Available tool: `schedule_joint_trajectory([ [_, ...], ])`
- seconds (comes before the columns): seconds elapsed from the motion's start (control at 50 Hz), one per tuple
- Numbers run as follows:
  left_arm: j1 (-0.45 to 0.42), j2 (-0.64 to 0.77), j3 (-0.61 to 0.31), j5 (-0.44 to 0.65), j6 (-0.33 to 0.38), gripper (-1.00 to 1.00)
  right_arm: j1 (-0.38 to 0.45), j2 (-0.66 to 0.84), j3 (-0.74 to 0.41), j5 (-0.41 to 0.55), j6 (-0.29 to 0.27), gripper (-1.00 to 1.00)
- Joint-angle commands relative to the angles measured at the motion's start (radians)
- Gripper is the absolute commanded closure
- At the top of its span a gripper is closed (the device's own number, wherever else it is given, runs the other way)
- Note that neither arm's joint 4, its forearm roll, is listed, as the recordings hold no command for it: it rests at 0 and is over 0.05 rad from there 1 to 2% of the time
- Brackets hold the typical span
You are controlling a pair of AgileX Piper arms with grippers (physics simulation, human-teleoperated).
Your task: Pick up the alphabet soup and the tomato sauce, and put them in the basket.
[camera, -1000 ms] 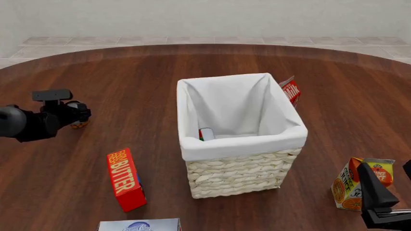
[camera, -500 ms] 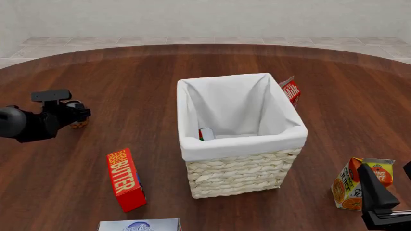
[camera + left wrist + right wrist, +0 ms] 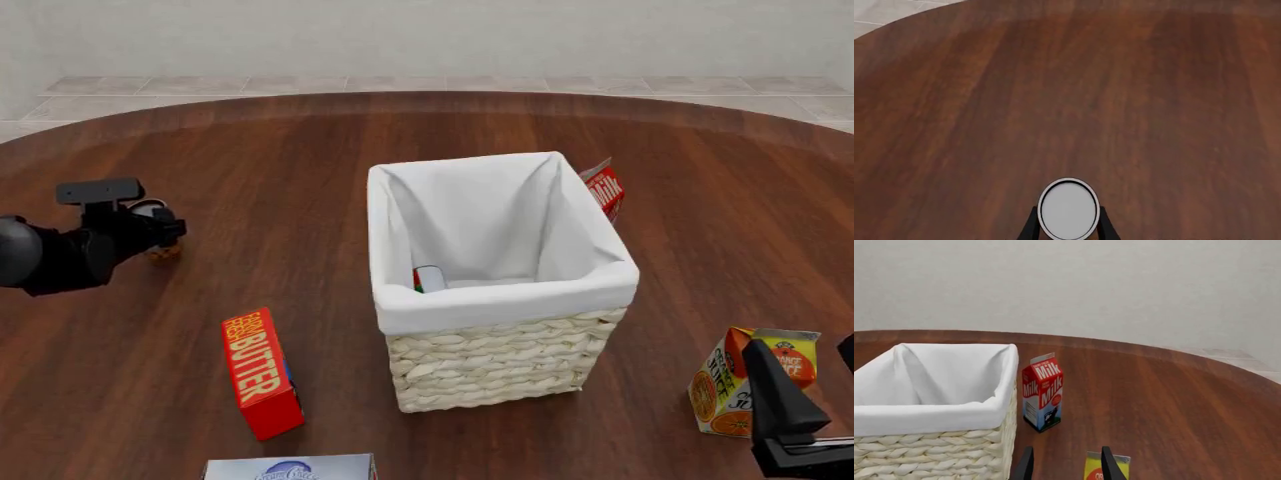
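Note:
The alphabet soup (image 3: 1068,207) shows its grey metal top between the two dark fingers of my left gripper (image 3: 1068,227), which is shut on it. At the table's left, in the front view, the left gripper (image 3: 158,232) holds the can, and its grey top shows above the fingers and its orange lower edge (image 3: 166,254) peeks out below them. The basket (image 3: 507,350) stands in the middle of the table. Inside it, at the near left corner, lies the tomato sauce (image 3: 426,279), partly hidden by the rim. My right gripper (image 3: 1066,466) is open and empty at the near right.
A red butter box (image 3: 259,372) lies left of the basket. A milk carton (image 3: 1043,392) stands behind the basket's far right corner. An orange juice carton (image 3: 731,385) stands just beside the right gripper. A grey-blue box (image 3: 290,468) sits at the near edge.
My left gripper has shifted slightly up and to the left with the alphabet soup in it. The right arm and everything else stayed put.

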Motion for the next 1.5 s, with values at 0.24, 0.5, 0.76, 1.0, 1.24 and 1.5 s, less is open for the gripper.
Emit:
schedule_joint_trajectory([
  [0.24, -0.029, -0.117, 0.001, 0.036, 0.019, 1.0, 0.003, -0.007, 0.0, 0.007, 0.0, -1.0],
  [0.5, -0.054, -0.185, 0.024, 0.043, 0.021, 1.0, 0.004, -0.006, -0.001, 0.006, 0.002, -1.0],
  [0.76, -0.082, -0.255, 0.042, 0.059, 0.028, 1.0, 0.003, -0.004, -0.001, 0.004, 0.003, -1.0],
  [1.0, -0.11, -0.328, 0.064, 0.076, 0.027, 1.0, 0.004, -0.002, -0.001, 0.001, 0.0, -1.0],
  [1.24, -0.162, -0.389, 0.063, 0.106, 0.021, 1.0, 0.003, -0.005, 0.0, 0.004, -0.002, -1.0],
  [1.5, -0.236, -0.462, 0.066, 0.144, 0.02, 1.0, 0.003, -0.007, -0.001, 0.006, -0.002, -1.0],
])
